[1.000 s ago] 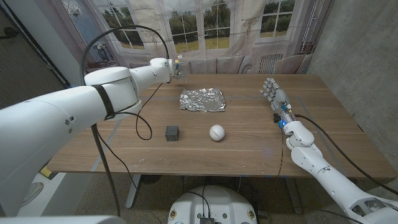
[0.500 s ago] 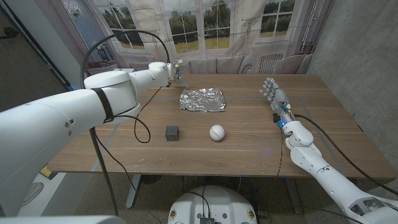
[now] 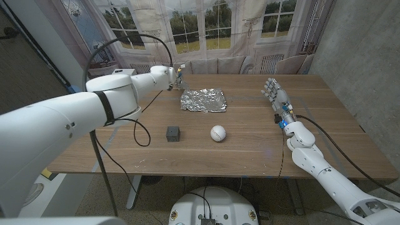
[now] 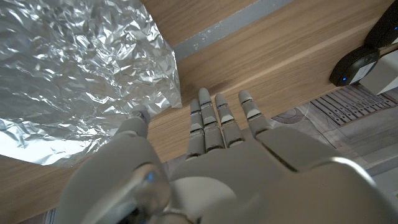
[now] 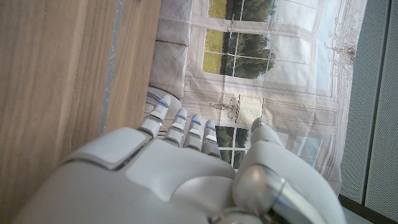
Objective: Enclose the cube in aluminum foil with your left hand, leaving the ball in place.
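Note:
A crumpled sheet of aluminum foil (image 3: 204, 99) lies on the wooden table (image 3: 250, 137) at the far middle. Nearer the front sit a small dark cube (image 3: 173, 133) and a white ball (image 3: 217, 133), side by side and apart. My left hand (image 3: 177, 74) hovers over the far edge of the table just left of the foil, fingers stretched out and holding nothing. In the left wrist view the left hand (image 4: 217, 155) reaches beside the foil's (image 4: 81, 68) edge without touching it. My right hand (image 3: 275, 97) stands at the right side, fingers extended and apart.
A backdrop printed with windows and a sofa hangs behind the table. A black cable loops from the left arm down over the table's left part. A black device (image 4: 357, 62) shows beyond the table edge in the left wrist view.
My left hand has moved slightly to the right, closer to the foil's far left corner. The right arm, cube and ball have not moved.

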You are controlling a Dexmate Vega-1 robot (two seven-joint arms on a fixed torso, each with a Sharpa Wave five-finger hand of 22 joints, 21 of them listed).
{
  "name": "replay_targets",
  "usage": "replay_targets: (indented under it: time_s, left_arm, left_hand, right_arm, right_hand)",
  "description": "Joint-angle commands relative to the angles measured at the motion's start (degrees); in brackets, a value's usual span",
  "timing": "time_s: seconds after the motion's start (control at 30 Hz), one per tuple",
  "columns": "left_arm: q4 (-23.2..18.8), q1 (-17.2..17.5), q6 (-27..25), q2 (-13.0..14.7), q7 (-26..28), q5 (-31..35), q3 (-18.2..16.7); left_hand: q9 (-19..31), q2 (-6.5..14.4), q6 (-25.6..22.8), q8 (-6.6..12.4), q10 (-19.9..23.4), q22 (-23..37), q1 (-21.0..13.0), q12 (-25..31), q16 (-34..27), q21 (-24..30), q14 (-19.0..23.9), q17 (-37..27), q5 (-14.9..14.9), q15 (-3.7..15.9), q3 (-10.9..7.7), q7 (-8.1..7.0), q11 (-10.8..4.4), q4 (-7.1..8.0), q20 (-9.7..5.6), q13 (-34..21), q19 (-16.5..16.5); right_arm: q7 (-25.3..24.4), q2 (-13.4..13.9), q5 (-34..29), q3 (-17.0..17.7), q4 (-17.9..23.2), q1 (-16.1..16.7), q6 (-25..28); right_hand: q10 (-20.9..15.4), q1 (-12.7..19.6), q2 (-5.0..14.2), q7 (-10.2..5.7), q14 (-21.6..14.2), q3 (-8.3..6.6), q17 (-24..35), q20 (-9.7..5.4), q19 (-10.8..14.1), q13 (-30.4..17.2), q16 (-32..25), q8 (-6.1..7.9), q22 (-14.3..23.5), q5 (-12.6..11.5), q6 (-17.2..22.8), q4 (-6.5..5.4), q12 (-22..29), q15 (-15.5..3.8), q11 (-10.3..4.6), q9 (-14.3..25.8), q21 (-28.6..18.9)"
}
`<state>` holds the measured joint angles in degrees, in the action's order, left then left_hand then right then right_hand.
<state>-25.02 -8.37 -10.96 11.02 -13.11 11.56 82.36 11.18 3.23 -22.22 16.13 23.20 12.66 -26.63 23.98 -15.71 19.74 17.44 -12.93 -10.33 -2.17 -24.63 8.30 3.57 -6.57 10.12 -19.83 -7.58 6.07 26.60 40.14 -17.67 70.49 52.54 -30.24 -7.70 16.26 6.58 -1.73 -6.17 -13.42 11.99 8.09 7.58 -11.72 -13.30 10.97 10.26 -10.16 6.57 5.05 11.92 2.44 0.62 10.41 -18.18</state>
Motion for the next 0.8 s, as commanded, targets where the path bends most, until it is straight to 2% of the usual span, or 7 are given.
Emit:
replay_targets:
  time_s: [0.03,0.33,0.47,0.53,0.6,0.7,0.8]
  left_arm:
    - [0.00,0.82,0.76,-0.57,-0.96,-1.16,2.64]
    - [0.00,1.28,0.88,-1.07,-1.06,-1.21,3.74]
    - [0.00,1.96,0.99,-1.28,-0.63,0.78,0.85]
    - [0.00,1.99,0.99,-1.31,1.18,-0.08,0.38]
    - [0.00,2.23,0.80,-1.49,2.30,-0.33,-0.12]
    - [0.00,2.82,-1.02,-2.10,4.96,-1.87,-1.65]
    - [0.00,3.38,-1.37,-2.31,8.05,-3.52,-3.00]
  left_hand:
    - [0.13,1.77,-0.40,0.04,0.30,0.30,-0.68,0.68,-0.28,0.40,0.40,-0.23,-0.36,-0.13,-1.02,0.30,-0.11,-0.43,0.19,-0.47,-0.28]
    - [0.09,6.02,-0.73,-0.50,0.97,0.47,-4.38,1.38,-0.92,1.11,1.47,-0.61,-0.68,0.01,-3.70,0.39,-0.38,-1.85,0.22,-1.75,-1.20]
    - [0.09,8.04,-1.84,-0.43,1.86,0.59,-6.33,1.92,-1.87,1.76,2.53,-1.29,-1.14,0.42,-5.37,0.16,-0.61,-1.87,0.16,-2.51,-2.12]
    - [0.11,8.77,-3.36,-0.20,3.11,0.72,-8.53,2.61,-2.93,2.44,3.58,-2.13,-1.74,0.71,-7.58,-0.42,-1.20,-1.57,0.30,-3.28,-2.97]
    - [0.13,8.78,-4.27,-0.01,4.01,0.78,-9.36,3.07,-3.50,2.79,4.22,-2.52,-1.89,1.20,-8.33,-0.67,-1.75,-1.43,0.10,-3.62,-3.43]
    - [0.53,8.96,-11.22,1.81,9.68,1.17,-13.74,6.38,-7.34,5.38,10.16,-4.68,-2.34,4.44,-12.15,-2.61,-4.15,-0.55,-0.62,-5.62,-7.07]
    - [1.22,9.05,-15.05,2.62,13.13,1.50,-18.02,9.02,-9.94,7.27,13.18,-6.85,-2.44,6.11,-14.79,-3.90,-5.74,-0.58,-0.99,-7.36,-8.73]
  right_arm:
    - [0.23,-0.28,0.11,0.22,-0.76,0.26,-0.84]
    - [0.03,-0.10,0.49,0.60,-0.38,1.13,-1.02]
    - [-0.29,0.01,0.54,0.78,-0.13,1.48,-0.99]
    - [-0.32,0.06,0.59,0.84,-0.12,1.54,-0.95]
    - [-0.25,0.07,0.69,0.87,-0.25,1.49,-0.84]
    - [-0.05,-0.03,0.83,0.88,-0.68,1.31,-0.83]
    - [-0.05,-0.14,0.82,0.85,-1.12,1.12,-0.75]
  right_hand:
    - [-0.67,-0.42,-0.08,0.20,-0.55,0.05,0.14,0.16,0.66,-0.09,-0.03,0.15,0.32,0.06,0.55,-0.36,-0.05,0.19,-0.08,0.06,0.18]
    - [-1.01,-0.87,-0.04,0.22,-0.75,0.15,0.22,0.24,0.75,-0.06,-0.10,0.15,0.33,0.09,0.61,-0.59,0.04,0.45,0.25,0.06,0.25]
    - [-1.04,-1.17,-0.01,0.12,-0.80,0.21,0.27,0.27,0.79,-0.05,-0.13,0.15,0.34,0.09,0.65,-0.76,0.02,0.87,0.32,0.06,0.31]
    - [-1.06,-1.27,-0.01,0.10,-0.79,0.23,0.28,0.29,0.80,-0.04,-0.12,0.14,0.34,0.09,0.66,-0.81,0.01,0.92,0.34,0.06,0.33]
    - [-1.06,-1.35,-0.01,0.09,-0.83,0.25,0.29,0.26,0.81,-0.04,-0.14,0.14,0.34,0.09,0.67,-0.85,0.01,1.00,0.36,0.06,0.34]
    - [-1.08,-1.51,-0.02,0.09,-0.82,0.29,0.32,0.30,0.82,-0.03,-0.13,0.13,0.35,0.09,0.68,-0.93,0.00,0.98,0.48,0.06,0.38]
    - [-1.10,-1.67,-0.01,0.07,-0.83,0.33,0.34,0.29,0.81,-0.02,-0.13,0.14,0.35,0.08,0.73,-1.01,-0.01,1.03,0.57,0.06,0.42]
